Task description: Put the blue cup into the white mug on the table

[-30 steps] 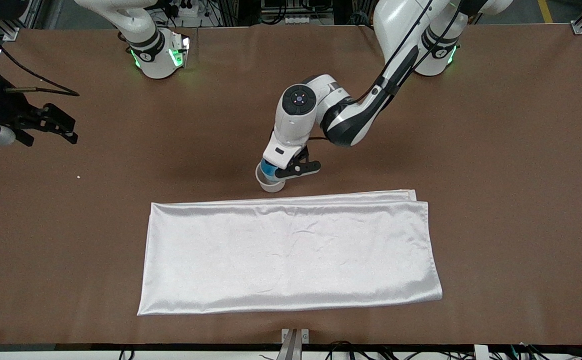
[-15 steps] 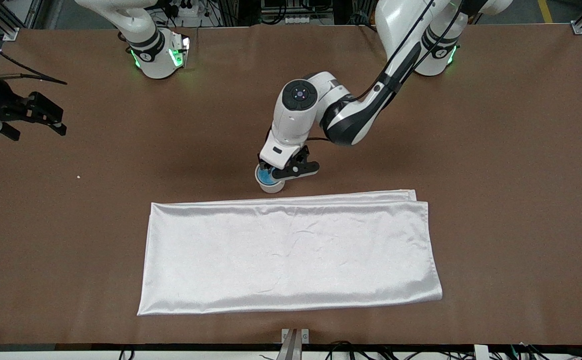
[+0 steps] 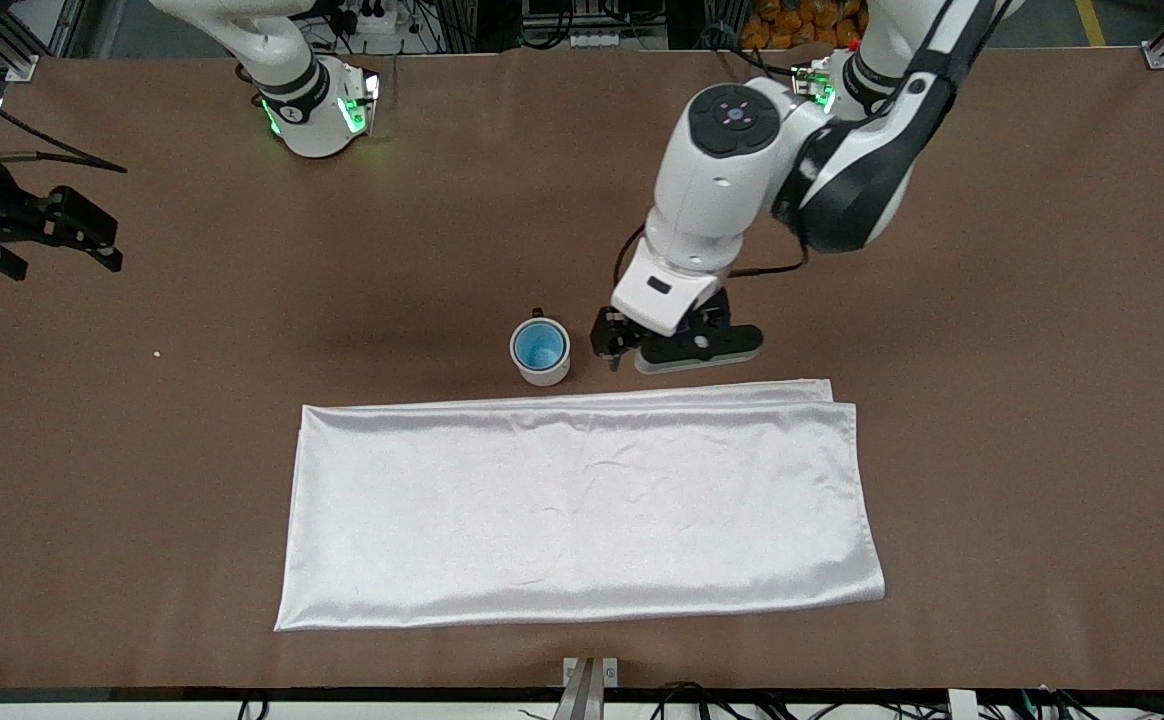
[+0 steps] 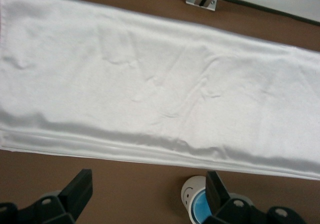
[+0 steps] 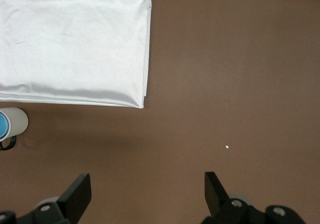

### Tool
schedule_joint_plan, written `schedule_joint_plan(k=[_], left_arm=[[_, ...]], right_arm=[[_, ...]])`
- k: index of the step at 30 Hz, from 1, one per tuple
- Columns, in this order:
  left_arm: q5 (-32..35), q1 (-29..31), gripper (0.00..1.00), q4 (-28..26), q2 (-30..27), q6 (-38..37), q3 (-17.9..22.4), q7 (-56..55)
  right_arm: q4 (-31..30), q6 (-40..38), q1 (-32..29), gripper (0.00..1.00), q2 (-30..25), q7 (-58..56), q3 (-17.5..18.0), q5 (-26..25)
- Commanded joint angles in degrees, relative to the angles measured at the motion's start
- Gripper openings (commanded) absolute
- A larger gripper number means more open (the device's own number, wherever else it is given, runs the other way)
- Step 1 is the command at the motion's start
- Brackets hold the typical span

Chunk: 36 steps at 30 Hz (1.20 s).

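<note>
— Cup (image 3: 540, 346) first: where is it?
— Inside the mug (image 3: 541, 372), sitting low, its blue rim ringed by the white one. The mug stands upright on the table (image 3: 992, 300), just beside the cloth's (image 3: 582, 510) edge and farther from the front camera than the cloth. The dark handle points toward the robots' bases.
— Why would it sit like that?
— I judge the nesting is done: the cup is a shade narrower than the mug, so it drops in and rests level, with nothing gripping it.
— And the left gripper (image 3: 677, 345)?
— Empty, fingers spread wide, up over bare table beside the mug, toward the left arm's end. The left wrist view shows both fingers (image 4: 80, 186) with a broad gap, nothing between them, and the mug (image 4: 192, 196) with the cup (image 4: 201, 210) showing just by one finger.
— Pose?
— Wrist pointing down, forearm bent back toward its base, clear of the mug.
— The right gripper (image 3: 92, 240)?
— Waiting at the right arm's end of the table, fingers (image 5: 77, 189) apart, holding nothing; its camera catches the mug (image 5: 15, 121) at the frame's edge.
</note>
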Motion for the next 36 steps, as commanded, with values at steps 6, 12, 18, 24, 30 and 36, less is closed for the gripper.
schedule_joint_plan(k=[6,12,18,24,30,36], left_arm=[[1.2,9.3,1.00,-1.9,-5.0,-3.1,-0.4,9.3],[0.1,15.7,1.00,-2.1,-6.6,-6.0,-0.6,17.4],[-0.1,18.8,1.00,-2.1,-7.1,-6.8,-0.9,17.8],[-0.8,21.1,1.00,-2.0,-8.2,-10.3,-1.0,19.0],[-2.2,21.9,1.00,-2.2,-9.7,-12.7,0.7,24.6],[-3.2,22.4,1.00,-2.6,-10.0,-13.5,2.3,26.8]], right_arm=[[1.2,-1.0,-1.0,1.00,0.4,-0.5,0.7,-0.4],[1.2,-1.0,-1.0,1.00,0.4,-0.5,0.7,-0.4],[1.2,-1.0,-1.0,1.00,0.5,-0.5,0.7,-0.3],[1.2,-1.0,-0.9,1.00,0.6,-0.5,0.7,-0.3],[1.2,-0.9,-0.9,1.00,0.6,-0.4,0.7,-0.3],[1.2,-1.0,-0.9,1.00,0.6,-0.4,0.7,-0.3]])
